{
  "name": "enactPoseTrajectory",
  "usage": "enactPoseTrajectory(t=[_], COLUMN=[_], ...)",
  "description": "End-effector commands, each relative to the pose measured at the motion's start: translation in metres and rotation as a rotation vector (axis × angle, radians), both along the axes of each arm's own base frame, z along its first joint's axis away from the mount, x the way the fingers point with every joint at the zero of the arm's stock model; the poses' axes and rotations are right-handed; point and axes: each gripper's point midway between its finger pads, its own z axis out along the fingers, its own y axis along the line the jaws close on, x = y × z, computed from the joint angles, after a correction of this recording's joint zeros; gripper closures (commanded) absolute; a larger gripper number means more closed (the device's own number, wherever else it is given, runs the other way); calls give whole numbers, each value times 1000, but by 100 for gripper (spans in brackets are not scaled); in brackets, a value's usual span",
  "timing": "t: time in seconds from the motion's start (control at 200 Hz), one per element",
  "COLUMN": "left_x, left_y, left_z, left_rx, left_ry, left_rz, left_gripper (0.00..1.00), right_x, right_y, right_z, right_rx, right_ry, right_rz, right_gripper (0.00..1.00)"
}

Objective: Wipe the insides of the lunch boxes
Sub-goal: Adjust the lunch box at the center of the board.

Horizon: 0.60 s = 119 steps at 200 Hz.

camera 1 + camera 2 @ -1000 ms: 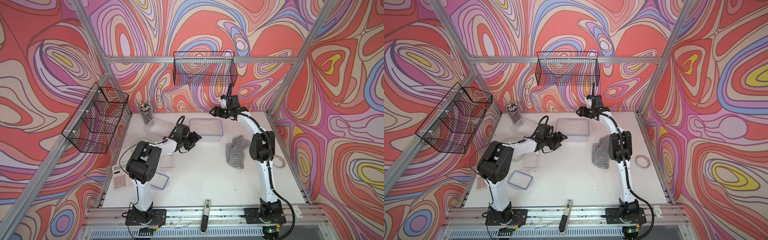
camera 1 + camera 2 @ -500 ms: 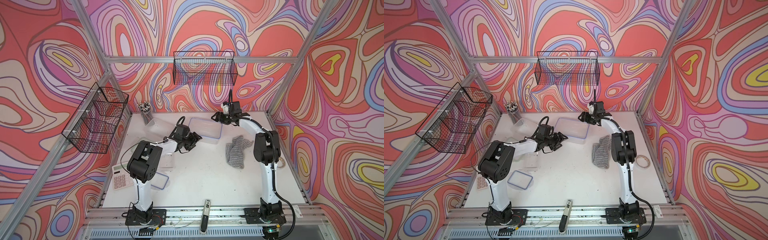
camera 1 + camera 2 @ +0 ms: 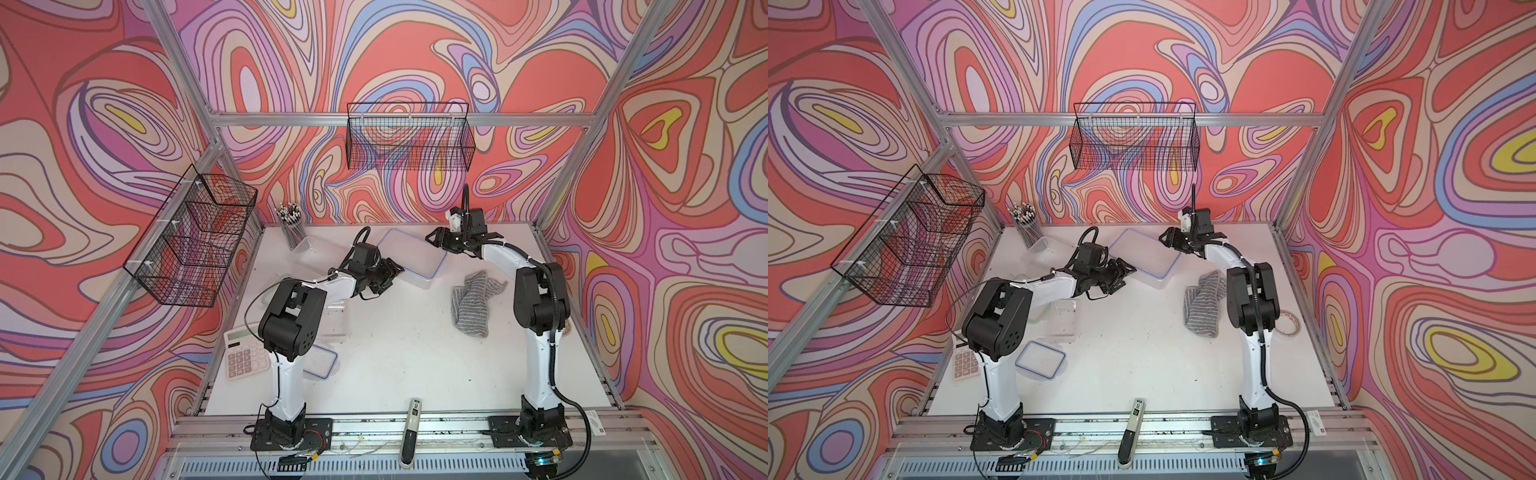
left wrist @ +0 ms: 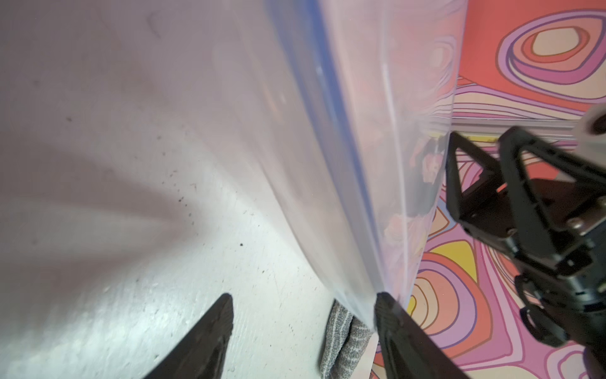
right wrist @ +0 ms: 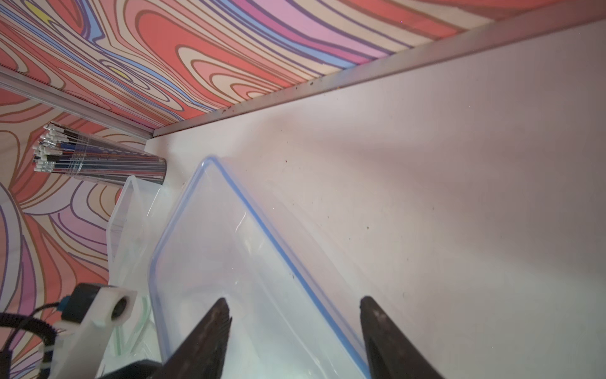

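The large lunch box [image 3: 411, 257] sits at the back middle of the table [image 3: 395, 374], and its blue-rimmed lid appears to be on. An arm is posted at each end of it, probably to free that lid before any wiping. The left claw [image 4: 303, 297] is released: one finger [image 4: 390, 315] touches the box's near corner, while the other hangs over bare table. The right claw [image 5: 293, 302] is also released, its fingers standing on either side of the blue rim at the far end without pinching it. The striped cloth [image 3: 473, 303] lies loose beside the right arm, well apart from both claws. An open medium box [image 3: 1065, 322] sits under the left arm, and a small one [image 3: 1042, 245] is just beside the pen cup [image 3: 1027, 226]. A spare blue-rimmed lid [image 3: 1040, 359] lies near the left arm's base.
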Motion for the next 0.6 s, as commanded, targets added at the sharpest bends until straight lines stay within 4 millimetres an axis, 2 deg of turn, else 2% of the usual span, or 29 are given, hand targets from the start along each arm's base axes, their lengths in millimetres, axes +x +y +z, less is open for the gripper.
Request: enactPoseTrajectory(t=[0.0, 0.21, 0.356, 0.591], left_x=[7, 19, 30, 42], left_y=[12, 27, 25, 17], left_z=[1, 2, 7, 15], left_rx=[37, 48, 58, 43], left_ry=[-4, -17, -41, -63], left_rz=[5, 24, 3, -24], left_gripper=[30, 30, 30, 30], right_x=[-21, -48, -61, -63], right_y=[9, 28, 42, 52], right_z=[1, 10, 16, 17], right_rx=[26, 65, 88, 100], right_ry=[32, 37, 42, 43], right_rz=[2, 12, 20, 15], right_gripper=[36, 36, 36, 36])
